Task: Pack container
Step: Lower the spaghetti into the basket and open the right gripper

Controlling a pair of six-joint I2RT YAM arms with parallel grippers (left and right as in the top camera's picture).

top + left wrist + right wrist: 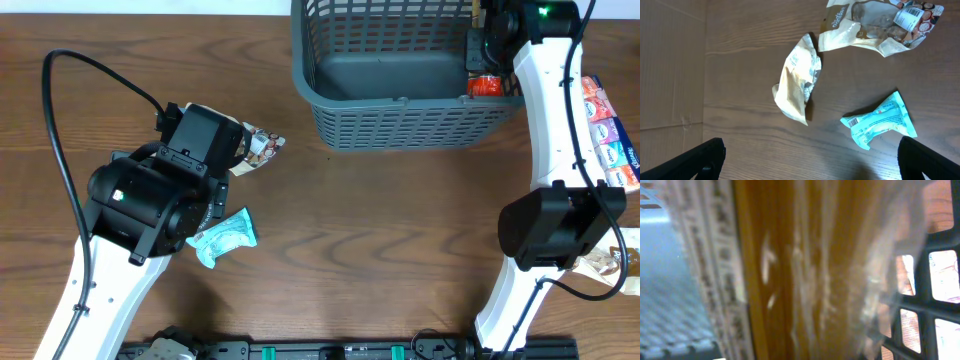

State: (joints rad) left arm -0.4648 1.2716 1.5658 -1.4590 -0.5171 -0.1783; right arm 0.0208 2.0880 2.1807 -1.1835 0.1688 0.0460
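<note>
The dark grey-blue mesh container (400, 115) stands at the top centre. My right gripper (488, 40) is inside its right end, and a yellow-orange packet (790, 270) fills the right wrist view and hides the fingers. It seems held. The same packet (472, 50) hangs by the container's right wall, above a red packet (485, 87). My left gripper (812, 162) is open and empty, high over the table. Ahead of it lie a cream packet (797, 80), a teal packet (880, 120) and a brown-and-white packet (875, 25).
Several snack packets (608, 125) lie in a row at the right edge, and a brownish one (605, 265) lies by the right arm's base. The teal packet (222, 238) and the brown-and-white packet (262, 148) flank the left arm's wrist. The container's mesh wall (935, 305) is close to the right gripper.
</note>
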